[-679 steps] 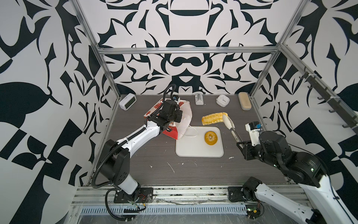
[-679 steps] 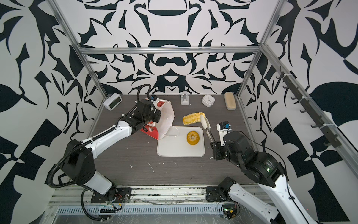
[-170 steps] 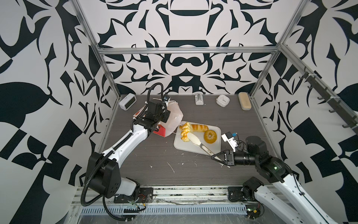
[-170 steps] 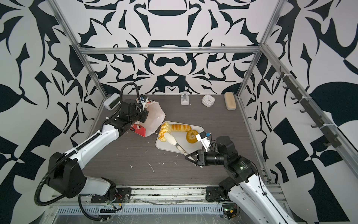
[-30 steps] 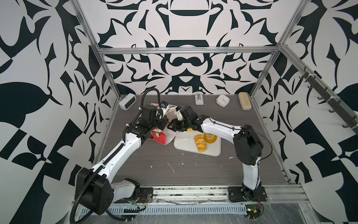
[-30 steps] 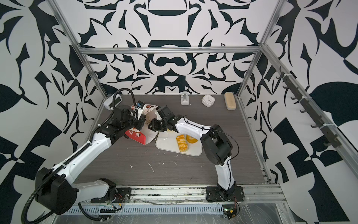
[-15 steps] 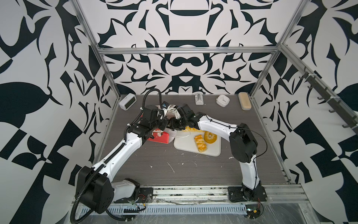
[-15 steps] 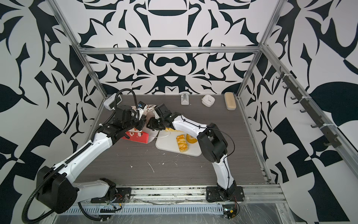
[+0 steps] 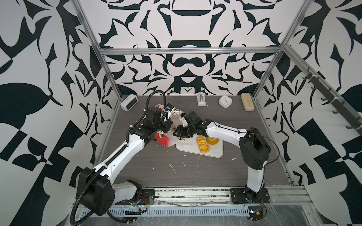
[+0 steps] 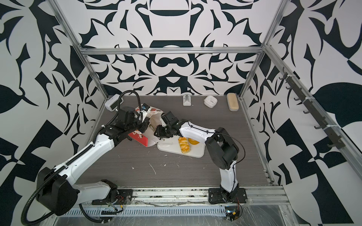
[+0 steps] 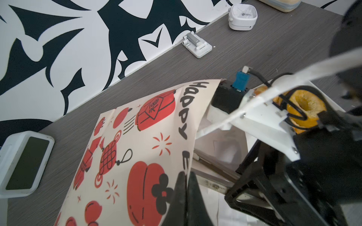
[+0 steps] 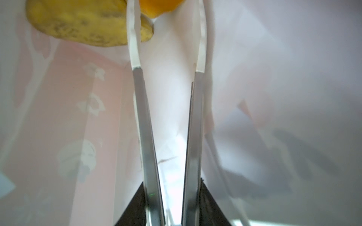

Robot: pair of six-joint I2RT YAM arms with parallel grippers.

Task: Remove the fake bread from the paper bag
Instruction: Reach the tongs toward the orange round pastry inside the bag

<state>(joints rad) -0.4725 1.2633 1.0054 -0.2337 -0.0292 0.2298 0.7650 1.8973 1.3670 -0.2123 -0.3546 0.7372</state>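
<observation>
Five pastries, one bag, one tray, two clocks.

The paper bag carries black hand-drawn lettering along its upper edge in the left wrist view: "HAPPY" reads clearly, followed by an "E" where the rest is hidden. A red lantern-like figure printed on it bears small characters too tiny to read

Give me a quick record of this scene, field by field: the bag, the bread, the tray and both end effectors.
paper bag: lying on its side, mouth toward the tray
left end effector: shut on the paper bag's edge
right end effector: long tongs reaching inside the bag, slightly apart, tips at two pastries
white tray: holds a twisted pastry, a ring bagel and a yellow pastry
</observation>
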